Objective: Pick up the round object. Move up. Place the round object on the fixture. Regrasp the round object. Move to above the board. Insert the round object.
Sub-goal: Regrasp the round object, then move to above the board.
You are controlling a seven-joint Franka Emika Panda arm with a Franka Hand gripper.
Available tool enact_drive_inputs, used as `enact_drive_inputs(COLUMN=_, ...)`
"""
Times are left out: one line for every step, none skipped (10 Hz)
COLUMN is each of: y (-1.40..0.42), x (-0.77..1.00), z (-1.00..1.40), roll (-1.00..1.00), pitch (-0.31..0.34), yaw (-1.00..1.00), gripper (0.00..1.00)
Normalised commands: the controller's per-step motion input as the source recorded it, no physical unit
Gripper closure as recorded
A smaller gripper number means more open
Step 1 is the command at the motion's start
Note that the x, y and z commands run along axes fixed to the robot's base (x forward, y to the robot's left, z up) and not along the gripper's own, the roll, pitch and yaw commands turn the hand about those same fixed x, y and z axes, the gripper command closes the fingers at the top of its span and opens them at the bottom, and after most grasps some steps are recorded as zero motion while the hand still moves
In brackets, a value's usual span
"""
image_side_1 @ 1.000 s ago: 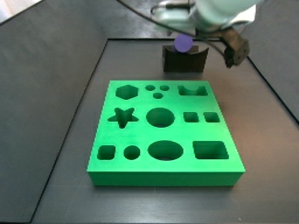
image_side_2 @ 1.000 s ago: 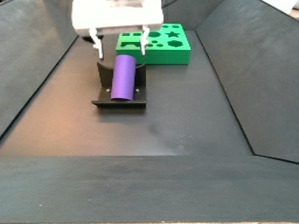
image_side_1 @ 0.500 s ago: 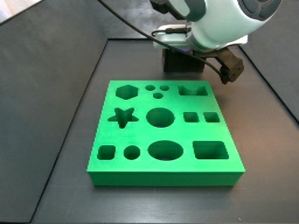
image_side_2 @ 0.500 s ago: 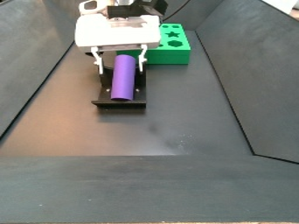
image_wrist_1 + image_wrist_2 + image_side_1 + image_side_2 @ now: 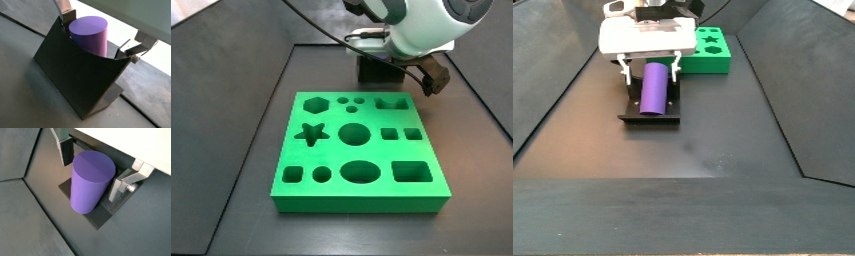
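Fingers (image 5: pixel 65 14) of my gripper (image 5: pixel 93 170) stand spread on either side of the purple peg (image 5: pixel 653 87), which lies in the fixture's (image 5: pixel 73 75) notch, long axis crossing the gap, near the board (image 5: pixel 358 150).

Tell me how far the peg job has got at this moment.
Done: the round object lies in the fixture, so pick-up and placing are complete. In hand: the regrasp. The gripper is down over the peg with fingers on either side; whether the pads touch it cannot be told. Left: closing and lifting, moving above the board, and inserting; its holes all look empty.
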Motion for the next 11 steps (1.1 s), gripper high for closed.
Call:
enact_drive_inputs(y=0.0, x=0.0, z=0.0, roll=0.0, pitch=0.0, yaw=0.0, gripper=1.0)
enact_drive_inputs(y=-0.1, x=0.09, z=1.0, roll=0.02, pitch=-0.239, yaw=-0.27, gripper=1.0)
enact_drive_inputs(y=-0.1, x=0.09, z=1.0, roll=0.02, pitch=-0.238, yaw=-0.27, gripper=1.0)
enact_drive_inputs(y=-0.09, x=0.06, z=1.0, roll=0.02, pitch=-0.153, yaw=-0.3, gripper=1.0)
enact_drive_inputs(y=-0.08, x=0.05, z=1.0, roll=0.02, pitch=-0.111, yaw=-0.31, gripper=1.0)
enact_drive_inputs(y=-0.07, x=0.05, z=1.0, roll=0.0, pitch=-0.026, yaw=-0.29, gripper=1.0)
enact_drive_inputs(y=-0.07, x=0.04, z=1.0, roll=0.0, pitch=0.031, yaw=-0.27, gripper=1.0)
enact_drive_inputs(y=-0.06, x=0.03, z=1.0, roll=0.01, pitch=0.092, yaw=-0.22, gripper=1.0)
enact_drive_inputs(y=-0.06, x=0.02, z=1.0, roll=0.01, pitch=0.121, yaw=-0.18, gripper=1.0)
enact_drive_inputs(y=-0.06, x=0.01, z=1.0, roll=0.01, pitch=0.174, yaw=-0.12, gripper=1.0)
enact_drive_inputs(y=-0.06, x=0.01, z=1.0, roll=0.0, pitch=0.199, yaw=-0.07, gripper=1.0)
